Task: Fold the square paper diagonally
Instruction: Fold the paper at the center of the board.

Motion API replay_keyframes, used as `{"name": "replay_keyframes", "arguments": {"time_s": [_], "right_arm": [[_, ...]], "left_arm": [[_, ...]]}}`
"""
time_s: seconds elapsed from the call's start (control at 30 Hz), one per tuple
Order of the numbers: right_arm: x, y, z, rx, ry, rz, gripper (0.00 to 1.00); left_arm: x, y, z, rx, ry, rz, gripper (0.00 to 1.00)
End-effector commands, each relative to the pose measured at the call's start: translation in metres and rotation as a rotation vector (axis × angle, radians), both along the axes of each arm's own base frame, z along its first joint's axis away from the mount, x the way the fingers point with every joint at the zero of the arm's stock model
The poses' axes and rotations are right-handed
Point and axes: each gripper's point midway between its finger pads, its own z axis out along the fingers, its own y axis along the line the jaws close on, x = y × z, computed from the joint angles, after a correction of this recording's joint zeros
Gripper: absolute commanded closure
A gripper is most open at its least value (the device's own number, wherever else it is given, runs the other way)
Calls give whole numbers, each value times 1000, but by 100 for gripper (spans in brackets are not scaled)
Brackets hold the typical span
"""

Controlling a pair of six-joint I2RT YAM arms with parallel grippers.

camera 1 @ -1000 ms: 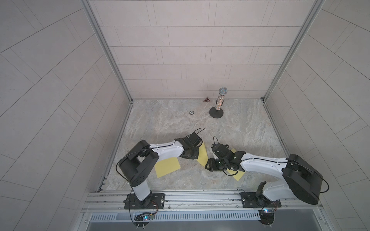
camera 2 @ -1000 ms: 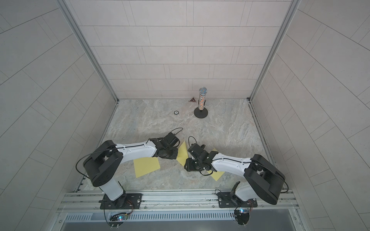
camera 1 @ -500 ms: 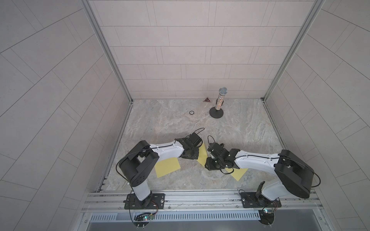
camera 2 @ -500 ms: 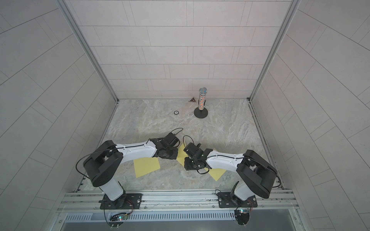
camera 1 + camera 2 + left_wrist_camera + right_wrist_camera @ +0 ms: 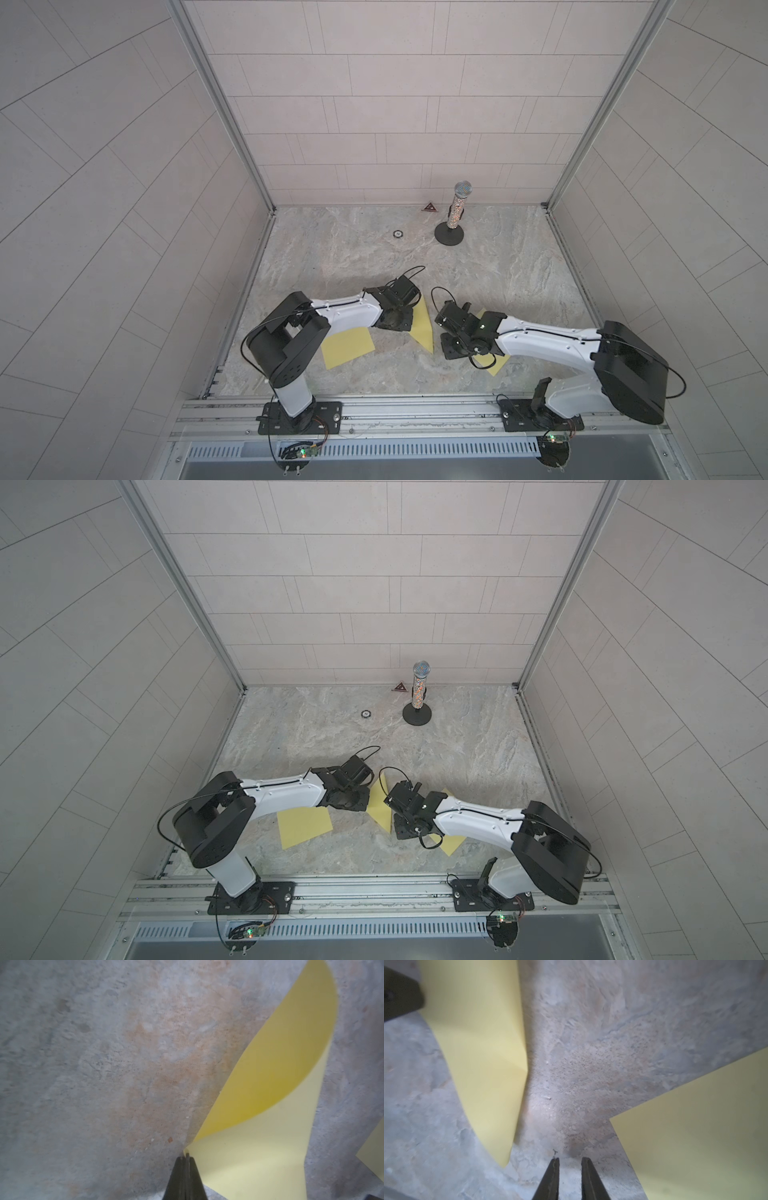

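Left wrist: left pincer clenched on paper corner
Right pincer: slightly parted, empty
Paper axis: near-far, tip toward robot
Yellow sheets: three

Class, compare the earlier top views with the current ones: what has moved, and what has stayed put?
The right arm swayed slightly, elbow in and back out; the right tool is empty, jaws narrowly apart. The left tool still pinches the folded paper; the flat sheet and microphone are unmoved.

The right gripper, just off the folded paper's 3 o'clock edge, draws its jaws in from half-spread to a slim gap. Its arm's black joint housing swings back toward 3 o'clock.
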Motion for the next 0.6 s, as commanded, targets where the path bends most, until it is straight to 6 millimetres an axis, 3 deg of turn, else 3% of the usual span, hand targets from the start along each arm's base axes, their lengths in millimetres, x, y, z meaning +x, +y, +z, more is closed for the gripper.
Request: {"name": "replay_keyframes", "arguments": {"time_s": [0.0, 0.17, 0.33, 0.43, 0.57], "right_arm": [[16, 11, 29, 134, -87, -19, 89], [28, 54, 49, 380, -58, 17, 96], [28, 86, 32, 472, 48, 47, 100], [27, 90, 12, 471, 92, 31, 100], [25, 79, -14, 386, 124, -3, 100]], "left_arm": [[-18, 21, -23, 110, 72, -9, 100], [-18, 22, -23, 112, 70, -8, 100], [-18, 22, -22, 110, 66, 0, 100], [-19, 23, -22, 111, 59, -1, 100], [-18, 23, -22, 109, 58, -2, 100]]}}
